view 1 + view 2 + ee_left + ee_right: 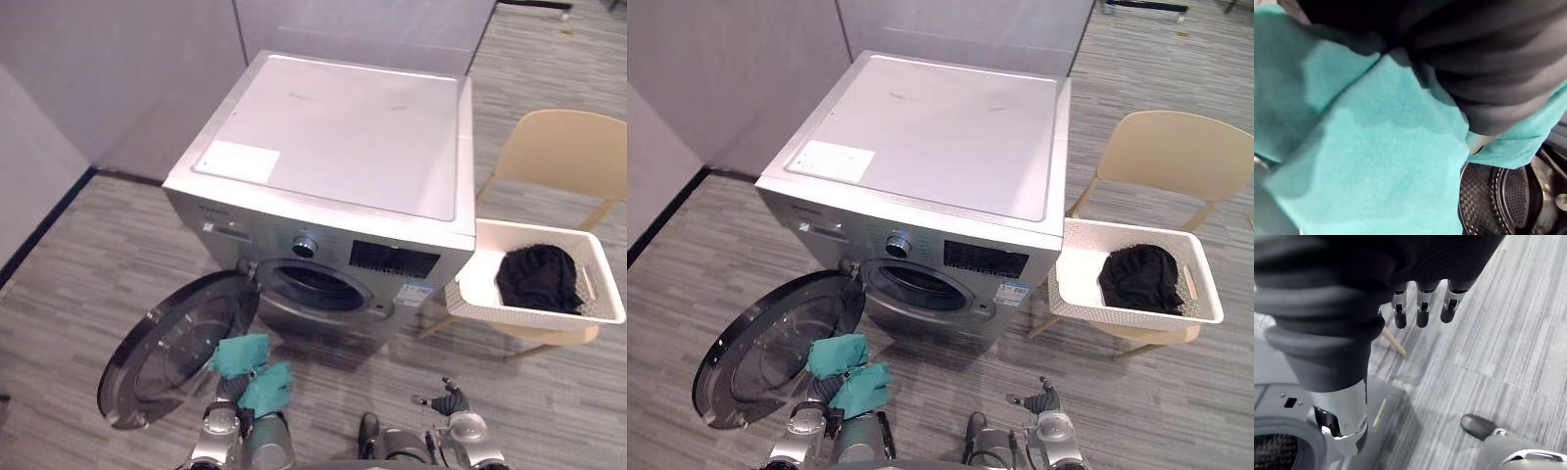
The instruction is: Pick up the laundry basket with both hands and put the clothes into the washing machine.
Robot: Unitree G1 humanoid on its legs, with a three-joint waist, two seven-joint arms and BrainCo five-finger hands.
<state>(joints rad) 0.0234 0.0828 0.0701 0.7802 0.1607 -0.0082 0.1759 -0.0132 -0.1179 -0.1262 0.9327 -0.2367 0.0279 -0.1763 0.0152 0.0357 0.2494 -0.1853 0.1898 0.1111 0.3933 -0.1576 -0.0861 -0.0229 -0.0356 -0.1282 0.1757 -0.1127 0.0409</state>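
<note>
The washing machine [333, 147] sits dead ahead with its round door [171, 348] swung open to the robot's left, so the drum opening [318, 284] is clear. Off to the right, the white basket [468, 294] rests on a beige chair [568, 152], long side running left to right, with a black bundle of clothes [537, 277] inside.

The bit that matters is the teal cloth [253, 370]. It hangs at the left hand [1488, 58], low in front of the door, and the drum lies up and to the right of it. The cloth covers much of that hand, but its fingers are closed on it. The right hand [449, 400] hangs low with its fingers loose and empty. It's the one nearer the basket, but well apart from it.
</note>
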